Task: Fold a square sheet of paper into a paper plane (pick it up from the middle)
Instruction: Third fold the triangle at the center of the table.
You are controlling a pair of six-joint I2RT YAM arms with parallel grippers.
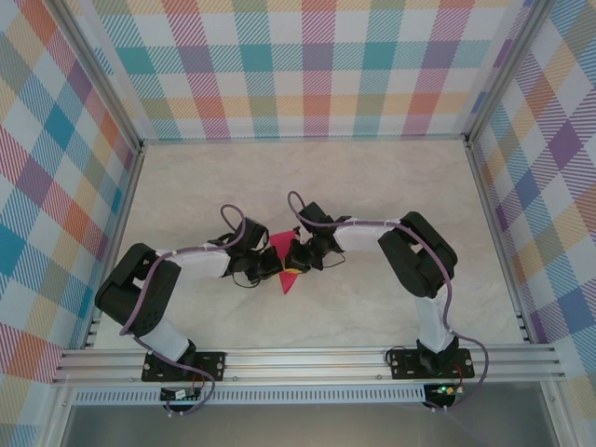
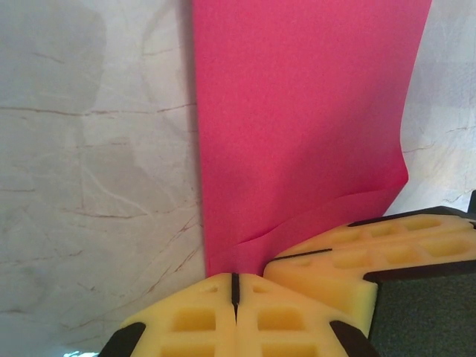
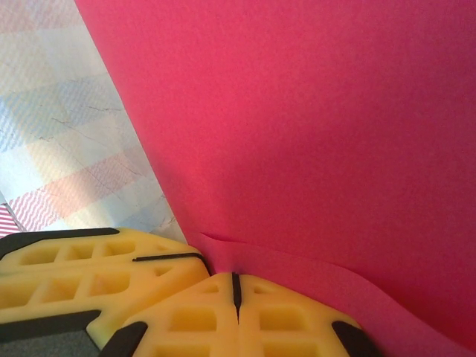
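Grippers (image 2: pixel 234 288) (image 3: pixel 236 288) pinch pink paper (image 2: pixel 297 111) — table (image 2: pixel 97 149) (marble) behind.

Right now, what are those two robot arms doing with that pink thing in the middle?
The left gripper and the right gripper are both shut on one edge of a thin pink-red sheet of paper, side by side. From above it shows narrow and pointed, so folding seems underway.

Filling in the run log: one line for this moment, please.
stage: folding | left gripper: shut on paper | right gripper: shut on paper | grips: side by side, over middle of table
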